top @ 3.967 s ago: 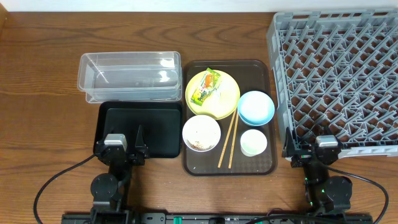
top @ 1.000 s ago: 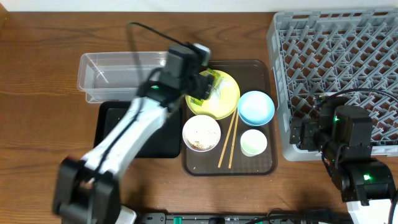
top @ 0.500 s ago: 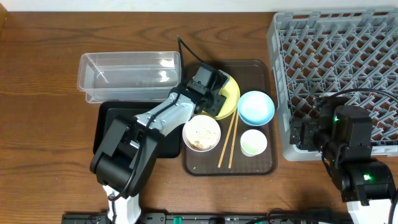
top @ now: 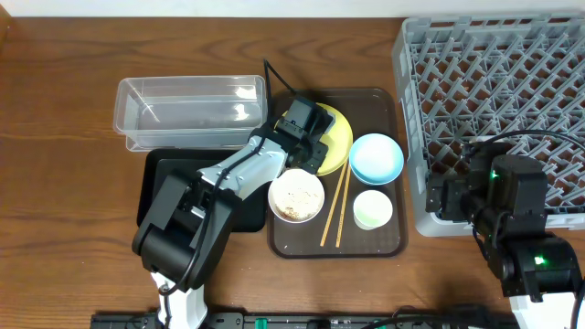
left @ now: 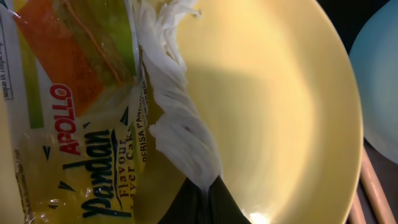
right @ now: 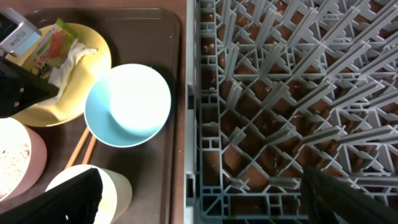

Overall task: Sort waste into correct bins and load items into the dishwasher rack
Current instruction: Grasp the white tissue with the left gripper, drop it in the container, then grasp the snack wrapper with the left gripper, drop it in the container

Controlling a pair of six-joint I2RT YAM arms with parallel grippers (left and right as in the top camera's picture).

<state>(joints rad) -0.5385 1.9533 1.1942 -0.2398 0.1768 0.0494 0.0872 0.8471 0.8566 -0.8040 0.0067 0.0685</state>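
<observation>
Yellow round plate (left: 280, 112) on the dark brown serving tray (top: 384, 242) carries the green-yellow snack wrapper with orange print (left: 81, 124) and, touching its right edge, the crumpled white plastic scrap (left: 177, 124); the left gripper (left: 205, 202) is down on the plate, its dark fingers apparently pinched together on one end of the scrap; the right gripper (right: 202, 186) hangs wide open and empty at the near left corner of the grey lattice dishwasher rack (right: 280, 93). Waste sorting looks to be the step in hand; the next move calls for lifting the scrap without dragging the wrapper, then carrying it left to the clear rectangular plastic tub (top: 128, 114) or the shallow black tray (top: 160, 178).
</observation>
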